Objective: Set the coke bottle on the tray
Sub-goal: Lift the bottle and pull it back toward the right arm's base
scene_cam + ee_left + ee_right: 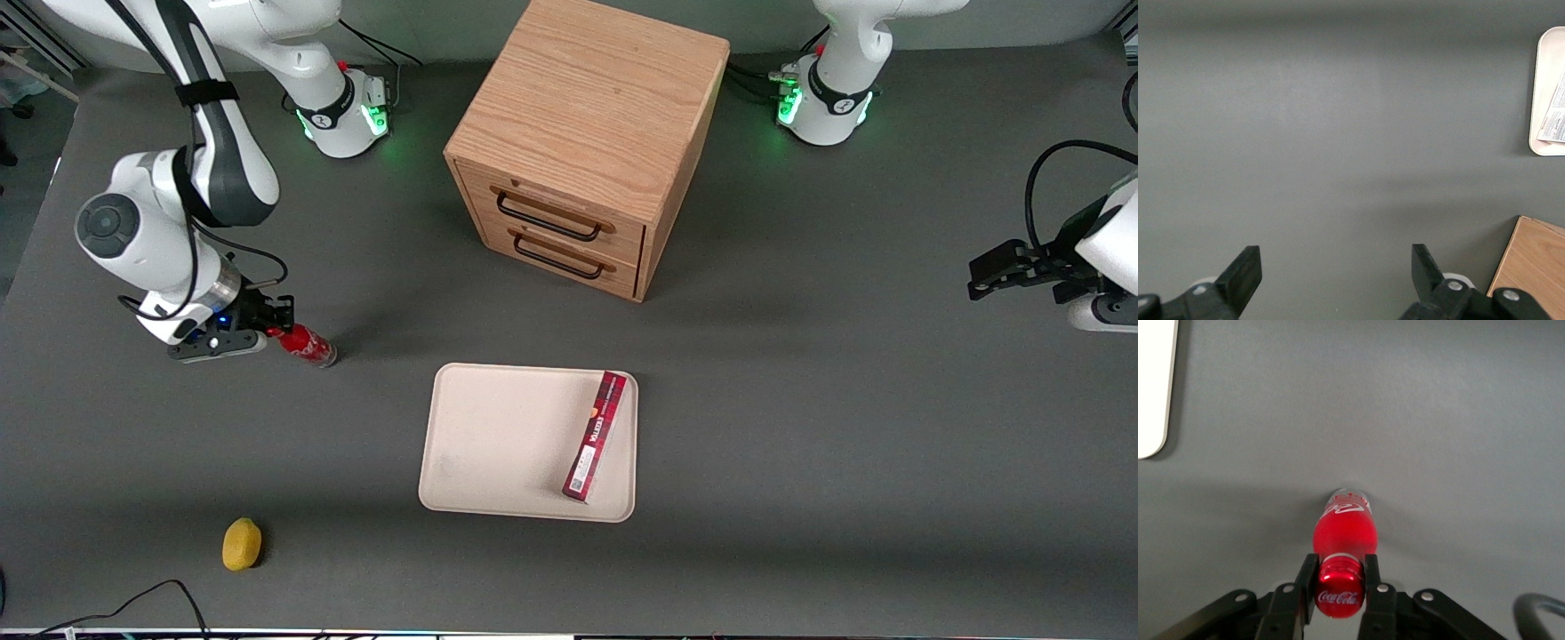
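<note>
Currently my gripper (1339,581) is closed on the coke bottle (1343,532), one finger on each side of its red cap, as the right wrist view shows. In the front view the gripper (277,331) sits well above the table (800,427) toward the working arm's end, with the coke bottle (304,345) hanging from it, long axis tilted, clear base pointing toward the tray (498,444). Whether the base touches the table I cannot tell. The tray lies well apart from the bottle, toward the table's middle and somewhat nearer the front camera. A dark-red box (596,436) occupies the tray's edge toward the parked arm; the side facing my gripper is bare. Judgement: grasp secured, carry pending; the coming move should lead with the base and set down on that bare part.
</note>
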Controlling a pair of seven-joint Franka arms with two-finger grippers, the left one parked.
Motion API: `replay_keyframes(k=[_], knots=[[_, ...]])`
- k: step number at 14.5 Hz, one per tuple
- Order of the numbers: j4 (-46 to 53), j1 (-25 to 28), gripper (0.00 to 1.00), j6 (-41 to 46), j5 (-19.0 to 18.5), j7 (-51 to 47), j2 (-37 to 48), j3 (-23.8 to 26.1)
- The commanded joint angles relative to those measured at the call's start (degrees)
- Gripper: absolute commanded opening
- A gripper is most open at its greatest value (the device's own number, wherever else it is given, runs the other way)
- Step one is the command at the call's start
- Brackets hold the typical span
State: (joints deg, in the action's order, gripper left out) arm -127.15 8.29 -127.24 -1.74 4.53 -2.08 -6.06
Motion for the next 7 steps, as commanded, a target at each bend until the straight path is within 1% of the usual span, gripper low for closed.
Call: replay_keyframes(k=[1,4,6,7], knots=[[8.45,-0.9,0.0,16.43,-0.72,3.02,5.15,-0.26],[24.79,-0.64,0.0,32.62,-0.19,3.04,3.49,-0.53],[38.92,-0.2,0.0,45.52,0.5,2.42,-1.15,-0.35],[46.83,-0.2,0.0,51.94,2.25,2.24,-4.74,-0.35]])
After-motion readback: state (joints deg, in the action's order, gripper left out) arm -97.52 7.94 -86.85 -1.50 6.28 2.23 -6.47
